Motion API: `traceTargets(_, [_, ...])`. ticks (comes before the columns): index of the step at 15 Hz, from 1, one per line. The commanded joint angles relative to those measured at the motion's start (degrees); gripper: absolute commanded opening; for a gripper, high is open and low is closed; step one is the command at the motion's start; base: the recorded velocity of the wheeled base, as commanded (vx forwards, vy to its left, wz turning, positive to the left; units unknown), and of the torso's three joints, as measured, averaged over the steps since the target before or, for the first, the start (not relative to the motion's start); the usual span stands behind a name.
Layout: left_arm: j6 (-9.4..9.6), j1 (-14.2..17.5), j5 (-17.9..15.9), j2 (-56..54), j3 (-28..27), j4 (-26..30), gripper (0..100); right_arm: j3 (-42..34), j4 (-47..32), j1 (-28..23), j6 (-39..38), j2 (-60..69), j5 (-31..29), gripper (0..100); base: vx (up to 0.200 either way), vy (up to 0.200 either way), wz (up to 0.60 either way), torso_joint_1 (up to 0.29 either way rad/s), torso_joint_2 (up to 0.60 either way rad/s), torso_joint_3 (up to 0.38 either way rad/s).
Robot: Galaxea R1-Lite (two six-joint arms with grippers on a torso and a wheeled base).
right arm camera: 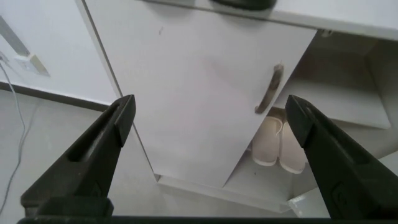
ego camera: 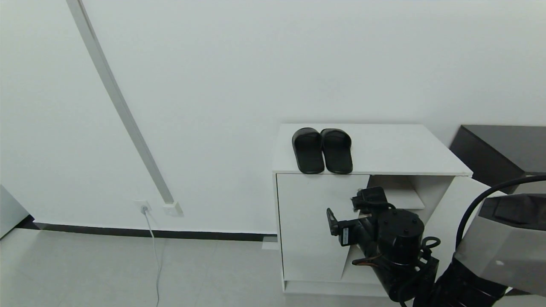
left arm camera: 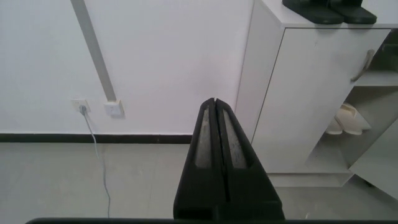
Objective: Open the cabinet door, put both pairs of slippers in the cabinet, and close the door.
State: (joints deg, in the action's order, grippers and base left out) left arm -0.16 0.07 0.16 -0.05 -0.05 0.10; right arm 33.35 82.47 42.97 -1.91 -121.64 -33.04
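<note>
A pair of black slippers (ego camera: 322, 150) (left arm camera: 329, 9) lies on top of the white cabinet (ego camera: 384, 149) (left arm camera: 267, 93). The cabinet's left door (ego camera: 315, 226) (right arm camera: 199, 93) is closed, with its handle (right arm camera: 268, 90) (left arm camera: 362, 65) at the inner edge. The right door (ego camera: 463, 213) is swung open. A pair of white slippers (right arm camera: 280, 146) (left arm camera: 348, 118) stands on the bottom shelf inside. My right gripper (ego camera: 347, 209) (right arm camera: 210, 106) is open and hangs just in front of the closed door, nothing between its fingers. My left gripper (left arm camera: 215, 106) is shut and empty, off to the cabinet's left.
A grey conduit (ego camera: 119, 102) runs down the wall to a socket (ego camera: 142, 207) with a cable trailing over the floor. A dark table (ego camera: 499, 149) stands right of the cabinet. Open floor (ego camera: 128, 268) lies left of the cabinet.
</note>
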Motion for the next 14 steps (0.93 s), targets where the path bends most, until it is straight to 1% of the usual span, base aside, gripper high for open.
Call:
traceTargets(1, [-0.02,0.0,0.0,0.0,0.0,0.0,0,0.0,0.1,0.4,0.3,0.2,0.0,100,0.0,0.0,0.0,0.183,-0.41,-0.227])
traceTargets(4, [-0.02,0.0,0.0,0.0,0.0,0.0,0,-0.1,0.8,0.4,0.7,-0.1,0.0,100,0.0,0.0,0.0,0.165,-0.38,-0.201])
traceTargets(8, [0.25,0.0,-0.1,0.0,0.0,0.0,0,-0.3,2.8,0.4,2.5,-2.1,0.1,100,0.0,0.0,0.0,0.023,-0.04,-0.026])
traceTargets(9, [0.25,0.0,-0.1,0.0,0.0,0.0,0,0.5,7.5,-0.3,5.1,-3.3,0.6,100,0.0,0.0,0.0,0.0,0.0,0.0])
traceTargets(10, [0.25,0.0,-0.1,0.0,0.0,0.0,0,2.8,7.5,-1.7,7.2,-2.9,0.7,100,0.0,0.0,0.0,0.0,0.0,0.0])
traceTargets(11, [0.25,0.0,-0.1,0.0,0.0,0.0,0,7.6,2.7,-3.3,8.2,-1.2,0.6,100,0.0,0.0,0.0,0.0,0.0,0.0])
traceTargets(13, [0.33,0.0,-0.1,0.0,0.0,0.0,0,14.6,-11.5,-4.3,7.3,3.4,0.7,100,0.0,0.0,0.0,0.0,0.0,0.0])
traceTargets(14, [0.33,0.0,-0.1,0.0,0.0,0.0,0,16.7,-14.9,-4.2,6.5,4.3,0.7,100,0.0,0.0,0.0,0.0,0.0,0.0])
